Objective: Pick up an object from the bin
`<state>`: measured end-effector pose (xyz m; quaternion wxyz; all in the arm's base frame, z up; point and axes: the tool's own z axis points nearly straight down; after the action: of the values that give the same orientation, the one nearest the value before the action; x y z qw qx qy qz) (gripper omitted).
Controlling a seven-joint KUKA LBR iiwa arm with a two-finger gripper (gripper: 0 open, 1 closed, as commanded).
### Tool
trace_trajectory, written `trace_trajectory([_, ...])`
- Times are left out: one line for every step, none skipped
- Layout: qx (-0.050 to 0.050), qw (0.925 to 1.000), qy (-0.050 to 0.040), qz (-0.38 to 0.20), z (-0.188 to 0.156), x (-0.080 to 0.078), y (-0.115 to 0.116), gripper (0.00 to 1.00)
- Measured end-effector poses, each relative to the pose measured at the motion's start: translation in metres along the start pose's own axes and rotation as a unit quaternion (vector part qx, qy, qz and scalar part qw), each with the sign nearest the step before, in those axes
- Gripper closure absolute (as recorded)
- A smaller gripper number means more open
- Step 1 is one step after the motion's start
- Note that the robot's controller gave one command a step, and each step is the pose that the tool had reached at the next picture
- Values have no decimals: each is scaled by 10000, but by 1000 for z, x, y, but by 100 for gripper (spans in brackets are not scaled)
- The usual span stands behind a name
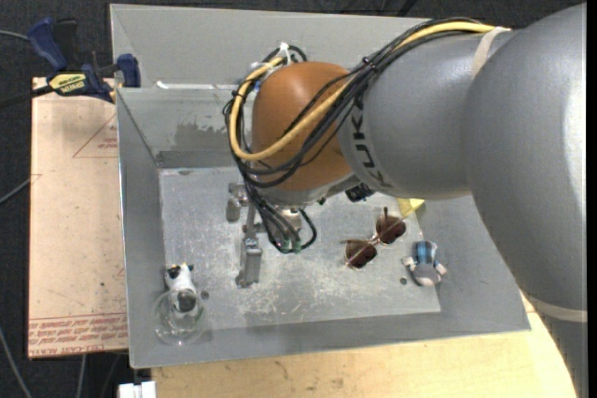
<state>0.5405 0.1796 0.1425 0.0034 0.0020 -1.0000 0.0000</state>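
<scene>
My gripper (243,236) hangs below the orange wrist cover over the bin's bare floor, left of the middle. One grey finger (250,264) points toward the front of the bin, the other (233,203) sits behind it, and no object lies between them. A small clear cup with a black-and-white piece on it (179,299) lies in the front left corner, apart from the gripper. Brown-lensed sunglasses (374,242) lie to the gripper's right.
A small blue-and-white figure (424,265) lies near the right wall, beyond the sunglasses. A yellow scrap (411,205) peeks out from under the arm, which covers the back and right of the bin.
</scene>
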Motion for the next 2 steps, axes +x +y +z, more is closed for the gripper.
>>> trace_trajectory([-7, 10000, -35, 22, -5, -2, -1, 0])
trace_trajectory([2, 9921, -69, -1257, 32, 12, 34, 0])
